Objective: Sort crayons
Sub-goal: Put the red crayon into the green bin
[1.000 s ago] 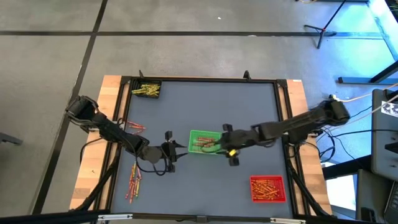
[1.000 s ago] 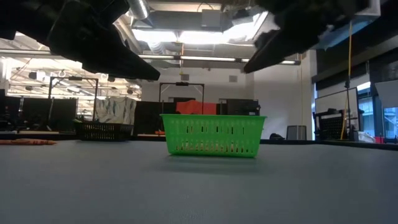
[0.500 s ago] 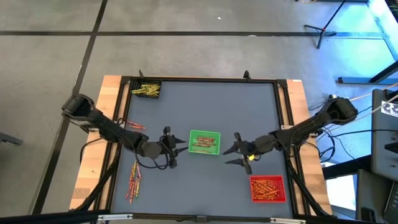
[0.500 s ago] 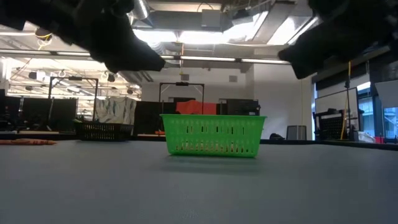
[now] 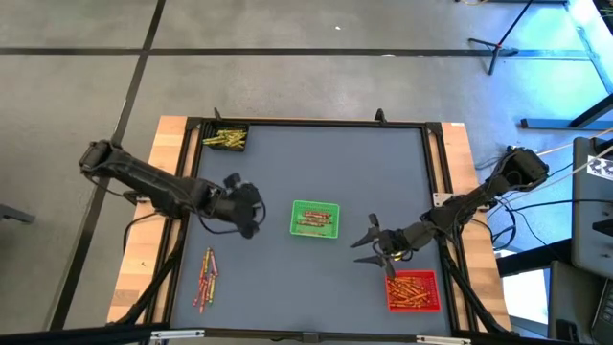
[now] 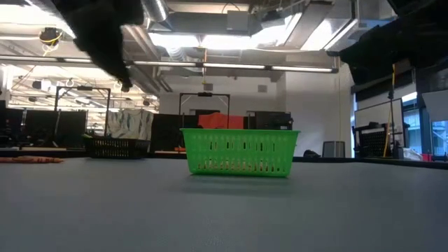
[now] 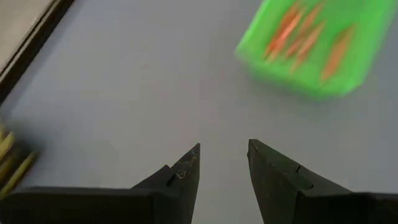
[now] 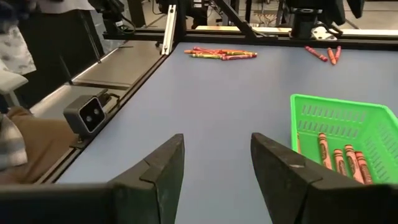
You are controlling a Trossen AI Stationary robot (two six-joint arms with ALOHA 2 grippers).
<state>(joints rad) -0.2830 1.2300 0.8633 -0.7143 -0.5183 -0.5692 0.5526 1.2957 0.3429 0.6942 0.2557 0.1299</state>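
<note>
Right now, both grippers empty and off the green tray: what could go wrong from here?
1. The loose crayons lie packed side by side near the table's left edge; the open left gripper may pinch two or scatter them.
2. The right gripper hangs open just beside the red tray; a low sweep could shove it.

- A grey-blue table (image 5: 306,172) with a dark frame and wooden side strips carries everything.
- A green tray (image 5: 314,218) of crayons sits near its middle.
- A red tray (image 5: 412,290) of orange crayons lies toward the front right of the green tray.
- A dark tray (image 5: 224,138) of yellowish crayons sits far back left of it.
- Loose crayons (image 5: 205,280) lie front left of it.
</note>
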